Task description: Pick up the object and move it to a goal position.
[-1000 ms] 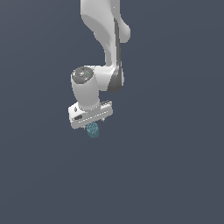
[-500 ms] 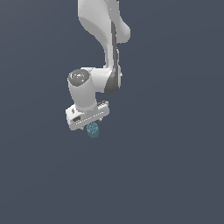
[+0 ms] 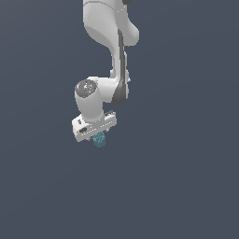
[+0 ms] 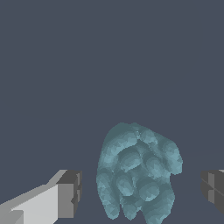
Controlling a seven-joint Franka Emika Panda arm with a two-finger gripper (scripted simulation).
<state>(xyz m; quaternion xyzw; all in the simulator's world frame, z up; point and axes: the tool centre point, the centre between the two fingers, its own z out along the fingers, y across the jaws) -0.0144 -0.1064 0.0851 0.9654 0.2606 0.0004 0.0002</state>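
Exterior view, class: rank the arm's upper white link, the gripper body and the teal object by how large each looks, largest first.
1. Upper white link, clearly the largest.
2. Gripper body, the flat white block under the wrist.
3. Teal object, the smallest, peeking out below the gripper.

Nothing looks tied here.

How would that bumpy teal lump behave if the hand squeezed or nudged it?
The lump has a knobbly surface, so the fingers would probably catch on it rather than slide. Its rounded, uneven shape suggests it could wobble or roll a little if pushed. It is far smaller than the hand, so it is likely light.
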